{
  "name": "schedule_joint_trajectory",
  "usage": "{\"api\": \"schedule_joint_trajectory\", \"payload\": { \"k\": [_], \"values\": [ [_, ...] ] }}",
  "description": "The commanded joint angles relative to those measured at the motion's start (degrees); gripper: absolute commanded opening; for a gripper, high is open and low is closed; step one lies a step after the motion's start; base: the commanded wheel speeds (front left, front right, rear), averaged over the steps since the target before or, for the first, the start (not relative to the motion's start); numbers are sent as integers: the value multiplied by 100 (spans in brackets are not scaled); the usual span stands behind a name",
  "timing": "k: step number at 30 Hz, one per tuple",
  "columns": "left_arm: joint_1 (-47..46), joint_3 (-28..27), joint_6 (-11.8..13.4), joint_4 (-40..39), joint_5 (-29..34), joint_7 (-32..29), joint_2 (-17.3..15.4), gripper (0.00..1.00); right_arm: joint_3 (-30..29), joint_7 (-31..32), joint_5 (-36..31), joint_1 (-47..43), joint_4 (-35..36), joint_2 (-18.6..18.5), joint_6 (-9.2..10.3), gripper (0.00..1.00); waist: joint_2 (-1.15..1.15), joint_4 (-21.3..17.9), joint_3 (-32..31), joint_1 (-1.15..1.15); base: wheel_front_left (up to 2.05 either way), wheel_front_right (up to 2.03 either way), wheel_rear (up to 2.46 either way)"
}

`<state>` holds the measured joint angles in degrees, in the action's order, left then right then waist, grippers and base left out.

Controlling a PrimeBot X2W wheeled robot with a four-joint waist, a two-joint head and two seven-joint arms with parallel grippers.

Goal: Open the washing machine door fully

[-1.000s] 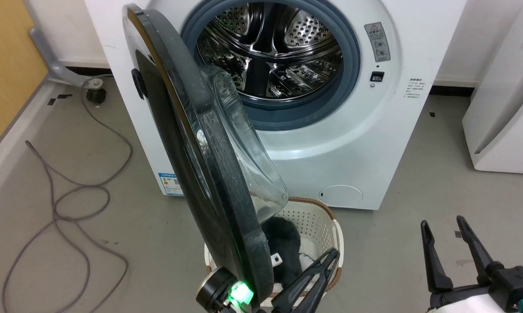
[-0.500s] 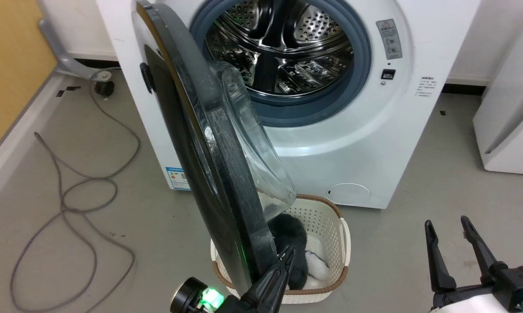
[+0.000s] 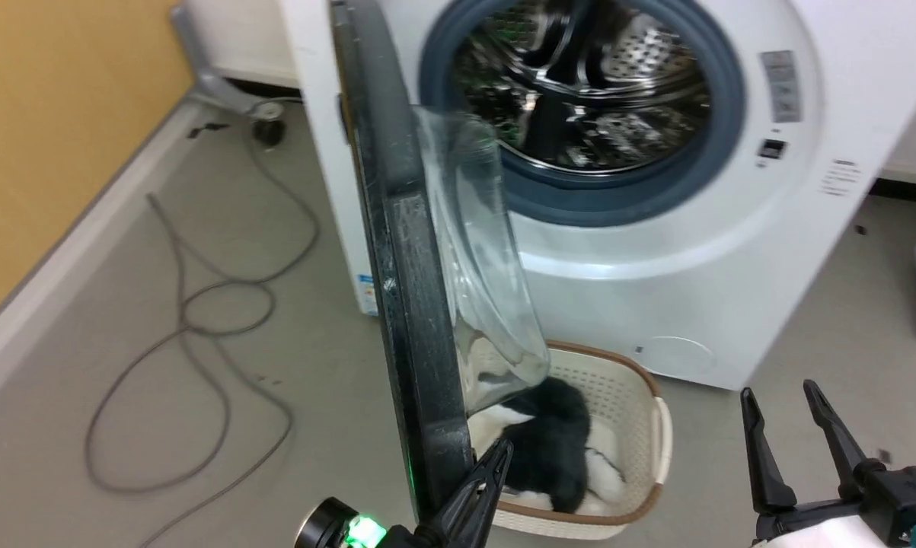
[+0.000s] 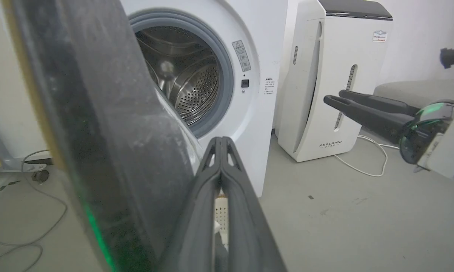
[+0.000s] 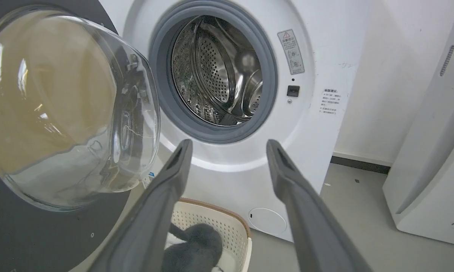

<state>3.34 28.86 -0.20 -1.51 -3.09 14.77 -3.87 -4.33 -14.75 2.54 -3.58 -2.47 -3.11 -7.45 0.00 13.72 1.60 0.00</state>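
Observation:
The white washing machine [image 3: 655,304] stands ahead with its steel drum showing. The washing machine door [image 3: 404,304], a black disc with a clear glass bowl, is swung out from hinges on its left side and shows almost edge-on. My left gripper [image 3: 499,449] is shut with nothing in it, its tips right beside the door's lower inner rim; I cannot tell whether they touch. In the left wrist view the shut left gripper [image 4: 220,140] lies along the door [image 4: 110,132]. My right gripper [image 3: 777,392] is open at the lower right, apart from the door [image 5: 23,234]; the right wrist view shows this gripper [image 5: 228,143] facing the machine.
A cream basket [image 3: 640,426] with dark and white laundry sits on the floor under the door. A grey cable [image 3: 199,320] loops over the floor to the left, by an orange wall [image 3: 46,114]. A white FEELBIRD appliance [image 4: 332,75] stands to the machine's right.
The whole head view has shifted, so the camera has turned. The door now shows more edge-on. My shut left fingers moved in to its lower inner rim; the right gripper shifted a little.

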Motion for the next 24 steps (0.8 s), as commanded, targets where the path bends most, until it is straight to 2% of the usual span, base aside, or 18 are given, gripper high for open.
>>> {"api": "schedule_joint_trajectory", "payload": {
  "k": [1, 15, 24],
  "values": [
    [48, -53, -12, 10, 34, 23, 3, 0, -2, -25, 34, -3, 1, 24, -3, 100, 0, 206, 42, 0, 0, 0, 0],
    [114, -333, -1, 13, 74, 23, -33, 0, 34, -25, 58, 107, -28, 24, -3, 100, 0, 1034, 190, 0, 0, 0, 0],
    [182, -1229, 210, -35, -248, 23, -61, 0, 9, -25, 19, 120, -17, 24, -3, 100, 0, 1272, 279, 0, 0, 0, 0]
  ]
}}
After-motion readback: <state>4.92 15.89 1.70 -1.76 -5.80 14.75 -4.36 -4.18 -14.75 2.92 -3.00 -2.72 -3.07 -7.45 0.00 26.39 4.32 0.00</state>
